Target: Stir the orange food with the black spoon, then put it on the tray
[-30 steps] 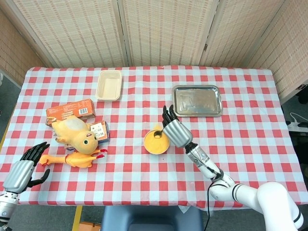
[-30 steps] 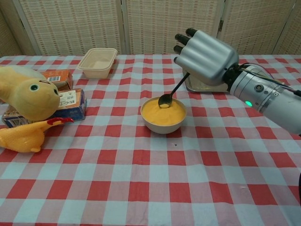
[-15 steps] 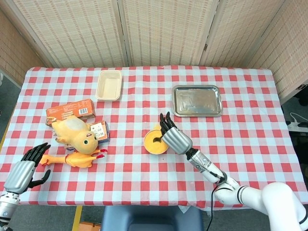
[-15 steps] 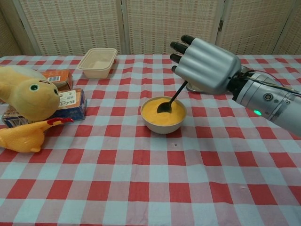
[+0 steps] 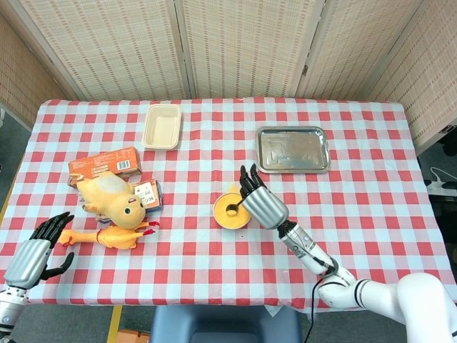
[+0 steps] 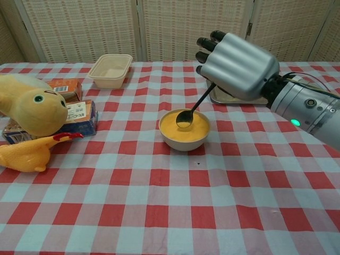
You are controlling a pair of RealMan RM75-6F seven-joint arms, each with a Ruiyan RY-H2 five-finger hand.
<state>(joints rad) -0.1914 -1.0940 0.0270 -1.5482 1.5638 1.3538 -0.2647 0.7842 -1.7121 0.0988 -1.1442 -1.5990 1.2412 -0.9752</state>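
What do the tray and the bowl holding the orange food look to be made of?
Tray: likely bare metal, perhaps stainless steel; silver-grey with a dull, streaky sheen and a raised rolled rim. Bowl: smooth off-white wall with a soft gloss, so probably ceramic or hard plastic; the look alone cannot settle which. The right hand holds the black spoon in the orange food.

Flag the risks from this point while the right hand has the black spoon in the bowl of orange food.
1. The right hand holds the thin black spoon high on its handle; it could twist or slip during stirring.
2. The small white bowl of orange food stands free on the checked tablecloth; a sideways push could slide or tip it.
3. The silver metal tray lies behind the bowl; food could drip from the spoon on the way over.
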